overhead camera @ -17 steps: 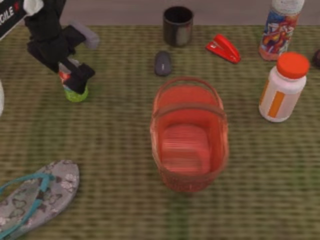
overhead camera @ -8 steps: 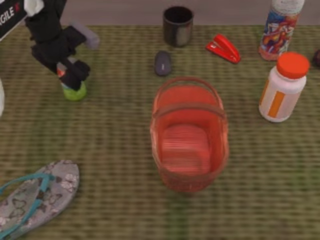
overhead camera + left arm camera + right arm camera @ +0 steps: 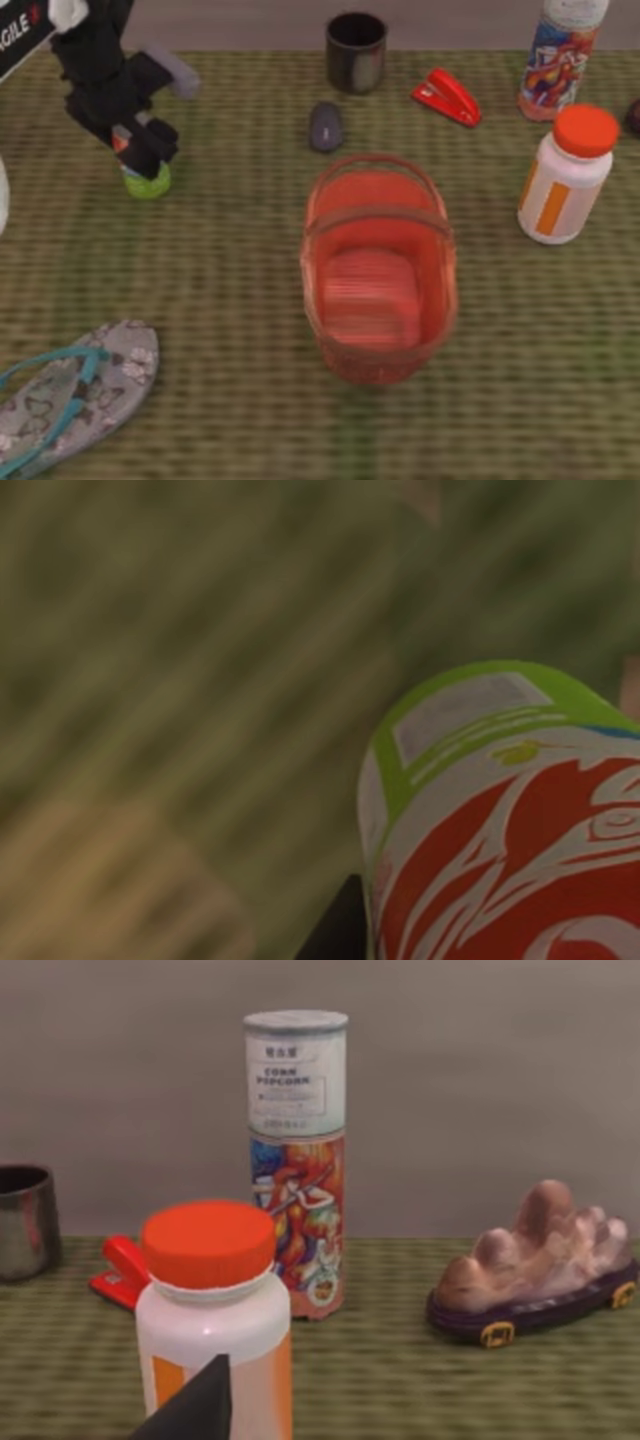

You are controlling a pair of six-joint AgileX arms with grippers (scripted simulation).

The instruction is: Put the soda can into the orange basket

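Note:
The soda can (image 3: 148,181) is at the back left of the mat, with only its lime-green lower end showing below my left gripper (image 3: 140,150). That gripper is shut on the can from above. In the left wrist view the can (image 3: 500,820) fills the near corner, red and white with a green end, and a dark finger (image 3: 340,930) presses against its side. The orange basket (image 3: 447,285) stands at the middle of the mat, well to the right of the can, with its hoop handle up. My right gripper (image 3: 205,1405) is outside the top view, in front of the white bottle.
Along the back are a black cup (image 3: 356,50), a grey mouse (image 3: 325,126), a red stapler (image 3: 446,97) and a tall colourful can (image 3: 560,60). A white bottle with an orange cap (image 3: 565,175) stands at the right. A flip-flop (image 3: 75,395) lies front left. A toy car (image 3: 535,1260) is beside the tall can.
My left gripper and the soda can have shifted slightly toward the back of the table, and less of the can's green end shows. Nothing else has moved.

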